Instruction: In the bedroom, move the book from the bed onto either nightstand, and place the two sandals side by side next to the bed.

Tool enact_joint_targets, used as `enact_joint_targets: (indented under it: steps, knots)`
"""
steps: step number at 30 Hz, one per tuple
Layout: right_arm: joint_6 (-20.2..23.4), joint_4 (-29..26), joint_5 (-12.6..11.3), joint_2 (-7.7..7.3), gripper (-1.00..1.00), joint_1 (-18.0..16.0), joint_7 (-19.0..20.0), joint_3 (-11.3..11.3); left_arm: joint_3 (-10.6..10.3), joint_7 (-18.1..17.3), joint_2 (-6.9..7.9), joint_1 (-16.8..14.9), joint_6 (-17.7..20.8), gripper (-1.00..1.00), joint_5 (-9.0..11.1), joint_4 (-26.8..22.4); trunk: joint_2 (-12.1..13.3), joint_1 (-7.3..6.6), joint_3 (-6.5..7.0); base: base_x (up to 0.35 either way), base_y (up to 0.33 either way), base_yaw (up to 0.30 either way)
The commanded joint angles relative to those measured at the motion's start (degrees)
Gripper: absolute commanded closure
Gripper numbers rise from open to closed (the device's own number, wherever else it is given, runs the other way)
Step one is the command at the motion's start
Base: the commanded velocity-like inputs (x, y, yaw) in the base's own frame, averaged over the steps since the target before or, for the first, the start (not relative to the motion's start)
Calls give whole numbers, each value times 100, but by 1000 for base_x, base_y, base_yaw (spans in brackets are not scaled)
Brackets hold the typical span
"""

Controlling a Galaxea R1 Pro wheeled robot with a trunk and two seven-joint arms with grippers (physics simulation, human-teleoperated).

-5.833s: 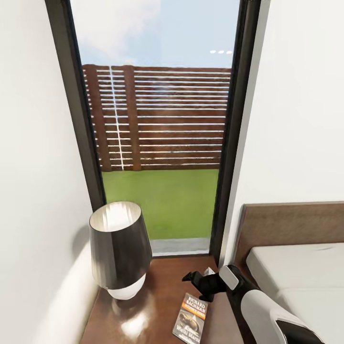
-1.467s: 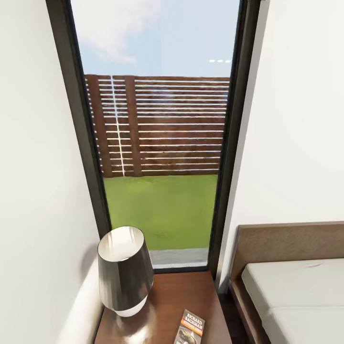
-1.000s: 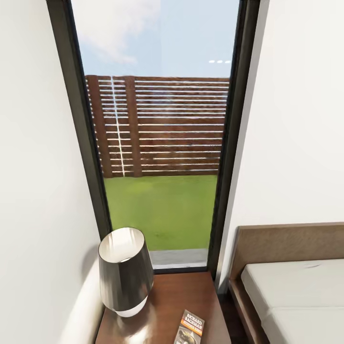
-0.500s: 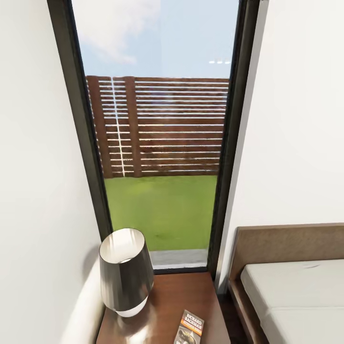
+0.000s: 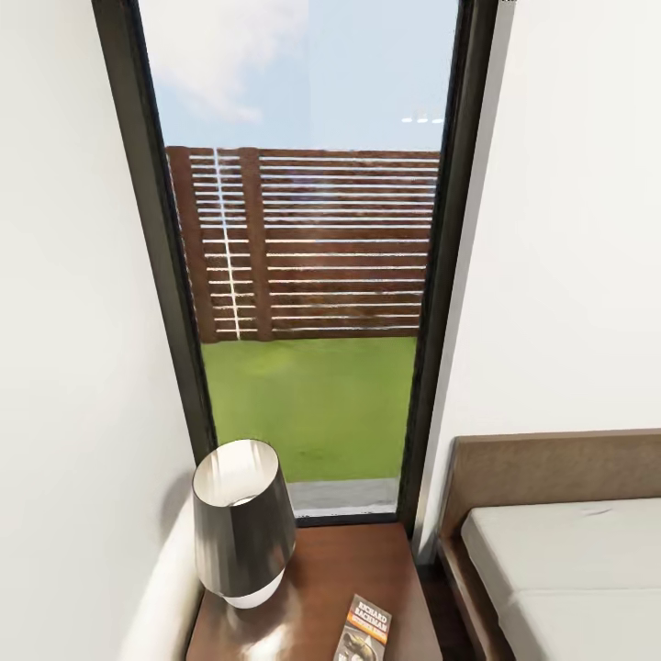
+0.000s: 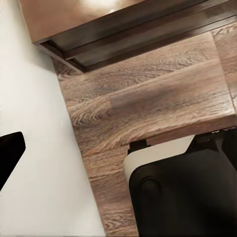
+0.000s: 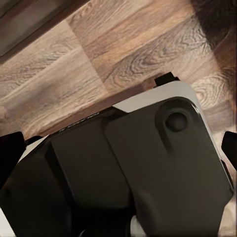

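Observation:
The book [image 5: 365, 630], dark with an orange band, lies flat on the glossy brown nightstand [image 5: 344, 562], cut off by the lower edge of the head view. The bed [image 5: 569, 560] with its brown headboard [image 5: 551, 470] stands to the right of the nightstand. The sandals are out of view. My left gripper [image 6: 118, 155] hangs open over plank floor beside the nightstand's edge [image 6: 123, 29], with one black fingertip [image 6: 10, 155] showing. My right gripper [image 7: 118, 148] is open above my own base, with nothing between its fingertips [image 7: 10, 148].
A dark-shaded lamp [image 5: 240, 523] takes up the nightstand's left half. A tall black-framed window [image 5: 308, 275] rises behind it, with white walls on both sides. My black and white base [image 6: 182, 190] sits on the wood floor [image 6: 148, 98] close to the nightstand.
My right arm, which hovered open by the book on the nightstand 5.8 s ago, has left the head view. The camera has drawn back. In the last 1.5 s the picture has hardly shifted.

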Motion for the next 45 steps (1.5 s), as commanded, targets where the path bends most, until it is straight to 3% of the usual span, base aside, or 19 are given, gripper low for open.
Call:
enact_joint_targets:
  steps: [1, 14, 45]
  knots:
    - [29, -11, -59, -5, -100, 18, 9, 3, -50, 30, 3, 2, -6, -100, 30, -1, 39, -21, 17, 0, 0, 0]
    - [36, -11, -66, -31, -100, 181, 9, 6, -51, 31, 2, 17, -10, -100, 35, 30, 79, -43, 35, 0, 0, 0]
    - [36, 35, -68, -36, -100, 203, 10, -4, -26, 38, 1, 18, 1, -100, 68, 36, 79, -43, 35, 0, 0, 0]
